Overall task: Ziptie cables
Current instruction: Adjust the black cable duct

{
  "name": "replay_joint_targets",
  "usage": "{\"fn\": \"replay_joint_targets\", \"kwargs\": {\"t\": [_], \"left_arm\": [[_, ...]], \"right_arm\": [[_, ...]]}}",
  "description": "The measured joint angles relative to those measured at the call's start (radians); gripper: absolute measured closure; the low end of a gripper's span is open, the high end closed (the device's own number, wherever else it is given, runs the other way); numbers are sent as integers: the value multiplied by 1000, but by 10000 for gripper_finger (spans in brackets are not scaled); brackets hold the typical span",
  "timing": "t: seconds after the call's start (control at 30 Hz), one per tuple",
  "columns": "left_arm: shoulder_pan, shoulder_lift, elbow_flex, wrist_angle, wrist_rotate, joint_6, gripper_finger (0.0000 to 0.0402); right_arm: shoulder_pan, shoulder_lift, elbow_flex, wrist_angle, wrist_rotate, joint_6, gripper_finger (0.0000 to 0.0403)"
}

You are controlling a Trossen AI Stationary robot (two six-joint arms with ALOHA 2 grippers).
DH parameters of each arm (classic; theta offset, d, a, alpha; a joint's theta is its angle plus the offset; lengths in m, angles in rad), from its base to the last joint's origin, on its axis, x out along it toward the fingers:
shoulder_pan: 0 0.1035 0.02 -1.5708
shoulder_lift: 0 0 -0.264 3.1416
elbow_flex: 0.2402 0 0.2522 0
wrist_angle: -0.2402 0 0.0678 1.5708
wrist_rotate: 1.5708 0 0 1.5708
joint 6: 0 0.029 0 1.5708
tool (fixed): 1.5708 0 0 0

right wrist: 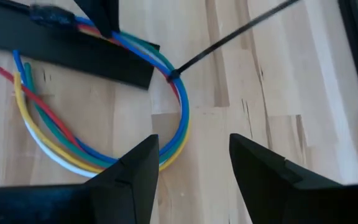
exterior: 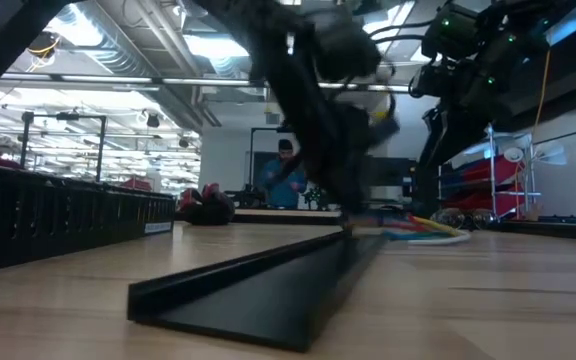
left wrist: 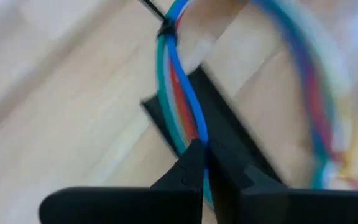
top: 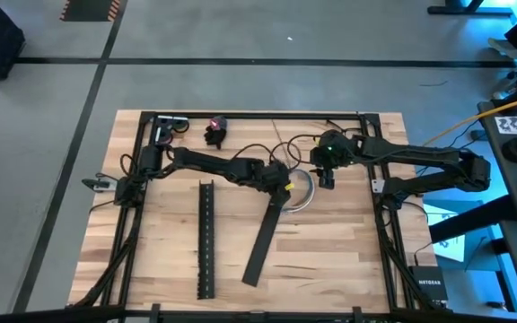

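Note:
The cables (right wrist: 98,152) are a loop of blue, red, green, yellow and white wires lying on the wooden table, mid-table (top: 303,190). A thin black ziptie (right wrist: 174,74) is wrapped around the bundle, and its tail slants away over the wood. One stretch of the bundle lies over the far end of a flat black cover (top: 263,238). My left gripper (top: 285,182) is shut on the bundle there. My right gripper (right wrist: 194,174) hangs open just above the loop's right side (top: 327,179), with nothing between its fingers. My left gripper pinches the cable bundle (left wrist: 191,127) between its two fingers where the wires cross the black cover's far end (left wrist: 229,124). The fingers slant down from the table's left side. The bundle lies on the cover and the table, with the ziptie's head (left wrist: 165,28) a little farther along it.
A long black slotted channel (top: 206,238) lies left of the cover. Black frame rails (top: 142,179) run along the table's edges. A small black and pink object (top: 215,130) sits at the far edge. Bare wood lies near the front edge. A person (exterior: 286,175) is far off in the room.

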Motion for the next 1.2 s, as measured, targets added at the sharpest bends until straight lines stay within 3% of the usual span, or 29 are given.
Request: {"fn": "replay_joint_targets", "kwargs": {"t": [0.4,0.67,0.93,1.2], "left_arm": [[-22,-209,119,-384,-54,88,400],[-107,-379,118,-678,-82,82,400],[-255,-567,118,-751,-192,53,400],[-405,-696,118,-937,-205,24,400]], "right_arm": [[0,-80,2,-1,-12,56,214],[2,-131,2,50,-235,291,214],[121,18,2,195,-199,398,214],[259,246,1,418,-58,533,214]]}}
